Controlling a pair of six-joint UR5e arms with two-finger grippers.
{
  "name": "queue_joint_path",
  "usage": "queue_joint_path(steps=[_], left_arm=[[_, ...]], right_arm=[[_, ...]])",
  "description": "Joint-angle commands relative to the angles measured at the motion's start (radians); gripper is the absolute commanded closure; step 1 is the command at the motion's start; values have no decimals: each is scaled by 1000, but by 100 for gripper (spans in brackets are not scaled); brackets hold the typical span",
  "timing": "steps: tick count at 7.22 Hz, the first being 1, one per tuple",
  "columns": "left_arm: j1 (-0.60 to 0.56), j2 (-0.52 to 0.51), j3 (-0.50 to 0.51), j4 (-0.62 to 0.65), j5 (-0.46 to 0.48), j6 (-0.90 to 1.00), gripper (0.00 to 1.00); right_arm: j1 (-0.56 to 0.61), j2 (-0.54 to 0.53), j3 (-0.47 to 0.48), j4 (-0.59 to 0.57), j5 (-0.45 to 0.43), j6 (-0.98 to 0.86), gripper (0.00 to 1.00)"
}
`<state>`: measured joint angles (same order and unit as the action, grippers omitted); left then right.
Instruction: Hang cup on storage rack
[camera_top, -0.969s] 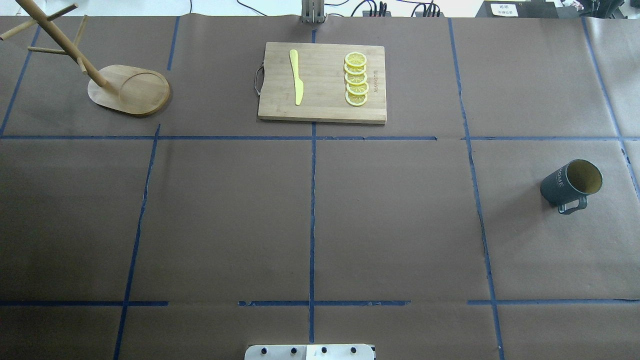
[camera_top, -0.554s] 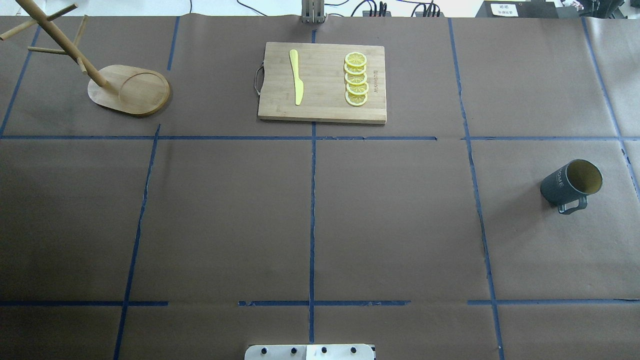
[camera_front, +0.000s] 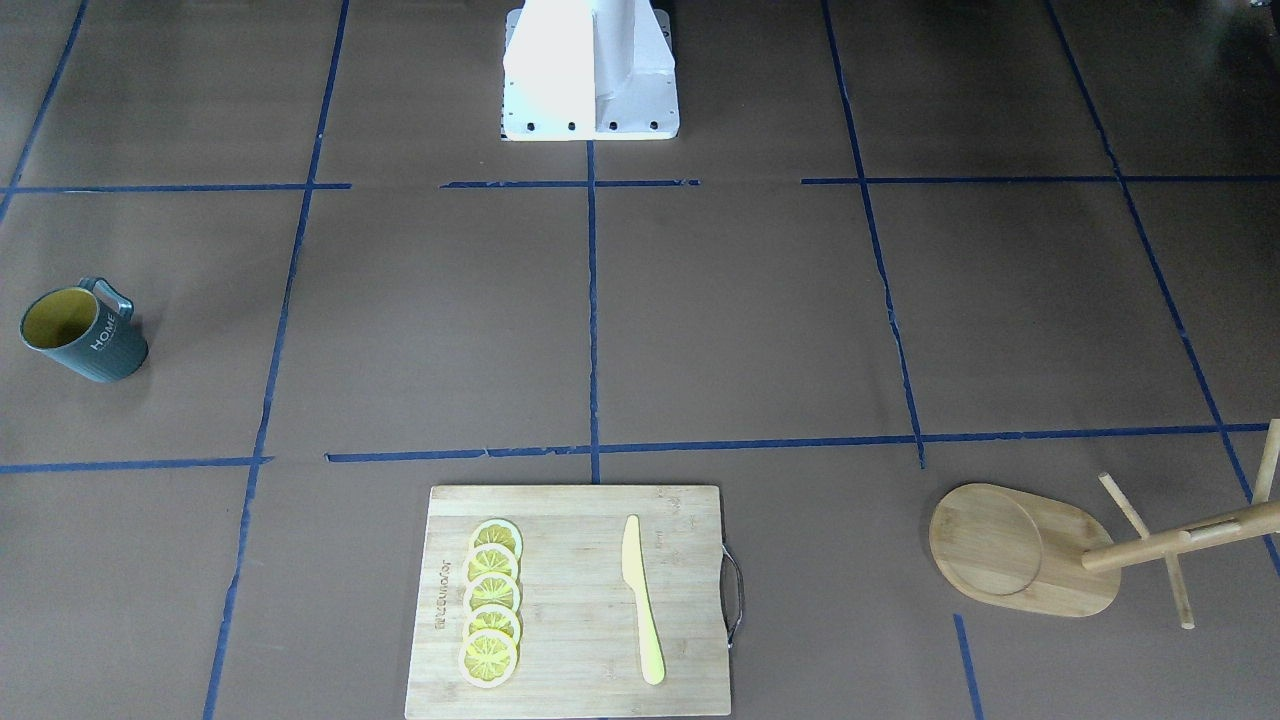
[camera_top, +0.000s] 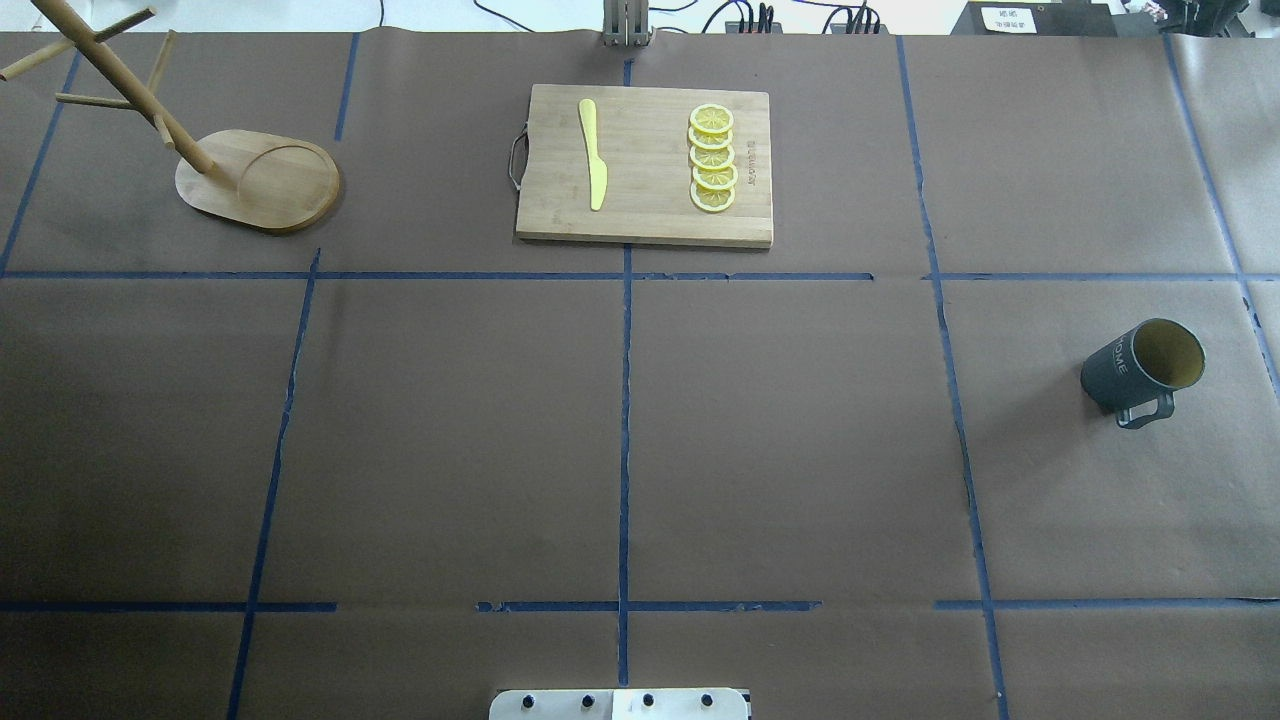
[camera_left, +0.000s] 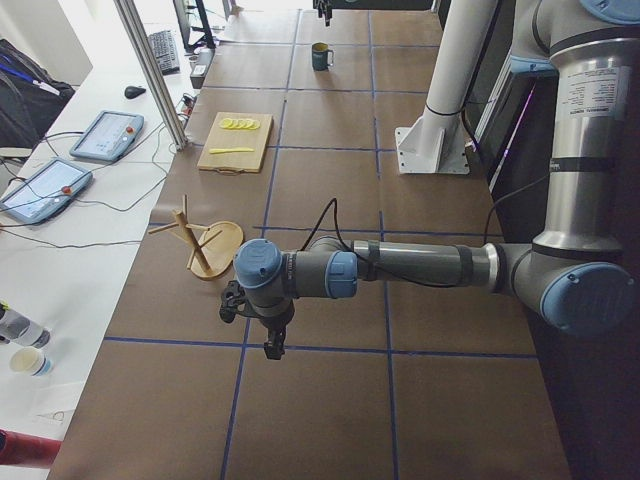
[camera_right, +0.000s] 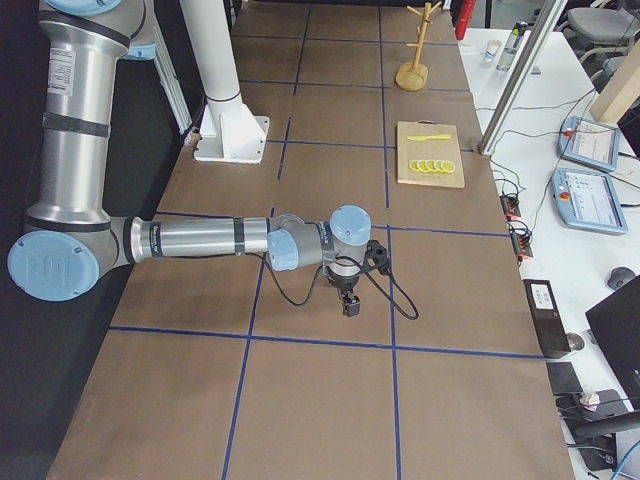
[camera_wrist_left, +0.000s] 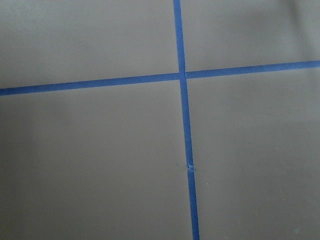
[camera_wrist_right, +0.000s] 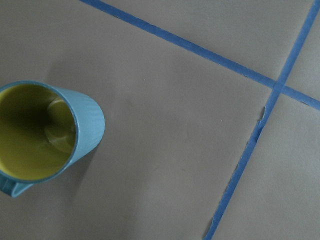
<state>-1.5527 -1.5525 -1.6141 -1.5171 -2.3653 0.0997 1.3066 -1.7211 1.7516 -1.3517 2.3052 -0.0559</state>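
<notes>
Nothing displaced since earlier frame: cup left ungrasped, well apart from storage rack; task judged unstarted. For left gripper and right gripper, open or closed cannot be told.

Upright cup stands well apart from storage rack.

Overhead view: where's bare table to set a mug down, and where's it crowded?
Bare: the wide stretch between the cup and the storage rack, nearer the robot than the cutting board. Crowded: the board, holding knife and lemon slices.
</notes>
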Motion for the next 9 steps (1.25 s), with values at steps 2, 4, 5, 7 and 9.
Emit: queue_joint_path(steps=[2, 4, 5, 7, 9], left_arm=[[5, 0, 0, 0, -2, -1, 0], [13, 0, 0, 0, -2, -2, 0], [19, 0, 0, 0, -2, -2, 0], [23, 0, 2, 0, -2, -2, 0], [23, 0, 2, 2, -2, -2, 0]], right_arm=[[-130, 49, -15, 181, -25, 296, 0], [-132, 54, -18, 180, -23, 298, 0], [-138, 58, -20, 181, -26, 298, 0], [-183, 66, -69, 184, -45, 298, 1], [-211, 84, -109, 184, -67, 300, 2]])
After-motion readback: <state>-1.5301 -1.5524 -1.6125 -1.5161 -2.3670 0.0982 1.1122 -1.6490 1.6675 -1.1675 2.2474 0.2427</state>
